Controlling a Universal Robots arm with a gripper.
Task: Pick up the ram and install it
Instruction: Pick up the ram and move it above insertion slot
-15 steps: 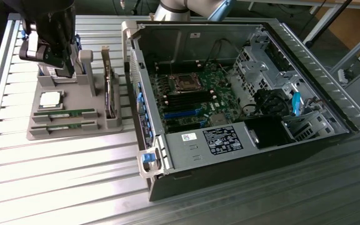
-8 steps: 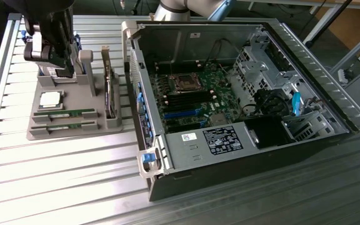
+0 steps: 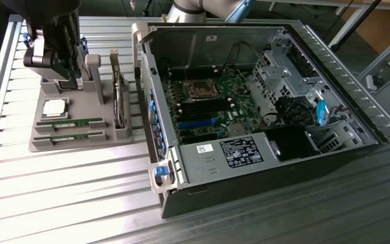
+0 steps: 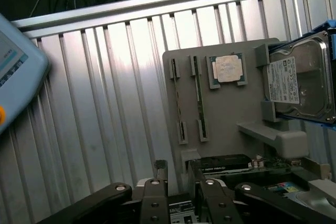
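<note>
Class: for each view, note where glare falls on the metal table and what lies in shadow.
Exterior view: glare washes out the ribbed table on that view's left, around the grey holder; the open computer case is dim inside. Wrist view: glare brightens the table beside the holder, the silver CPU shines, and the background beyond the table is dark.

Bright glare across ribbed tabletop (image 3: 66, 173)

Grey holder (image 4: 236, 114) on ribbed metal table (image 4: 105, 103): ram stick (image 4: 199, 100) beside its twin (image 4: 178, 103), silver CPU (image 4: 227, 70), hard drive (image 4: 296, 82).
</note>
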